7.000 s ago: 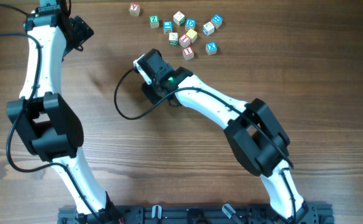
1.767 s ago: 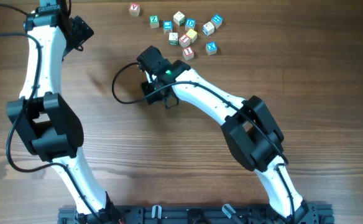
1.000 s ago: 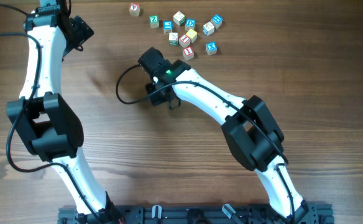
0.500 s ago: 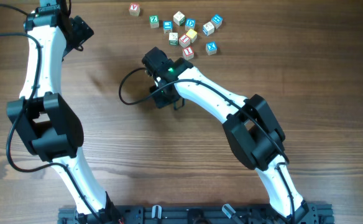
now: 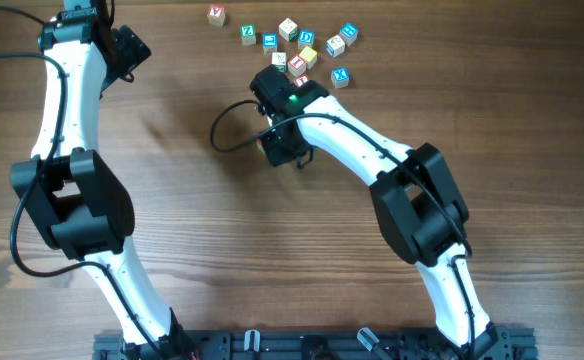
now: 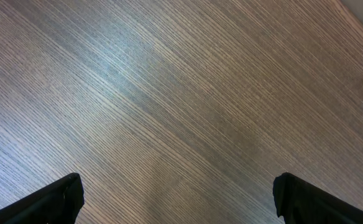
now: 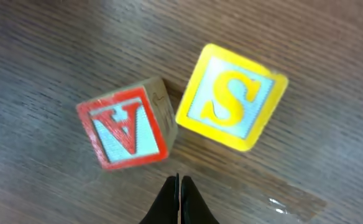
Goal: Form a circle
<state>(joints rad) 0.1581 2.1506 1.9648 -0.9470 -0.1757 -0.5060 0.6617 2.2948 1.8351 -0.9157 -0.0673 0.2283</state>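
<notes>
Several small letter cubes lie in a loose scatter (image 5: 306, 38) at the table's far middle, and no circle shows among them. In the right wrist view a red-framed "A" cube (image 7: 128, 127) and a yellow "S" cube (image 7: 231, 96) sit corner to corner on the wood. My right gripper (image 7: 179, 186) is shut with nothing in it, its tips just short of the gap between the two. Overhead, the right wrist (image 5: 277, 90) hovers at the scatter's near-left edge and hides its own fingers. My left gripper (image 6: 178, 199) is open over bare wood.
A lone red-lettered cube (image 5: 216, 14) lies apart at the far left of the scatter. A blue "X" cube (image 5: 340, 75) sits at its right. The left arm (image 5: 72, 60) stretches along the table's left side. A black cable (image 5: 234, 130) loops beside the right wrist.
The right arm has swung right, bringing its shut gripper up to the cubes' near edge. The cubes and the left arm have not moved.
</notes>
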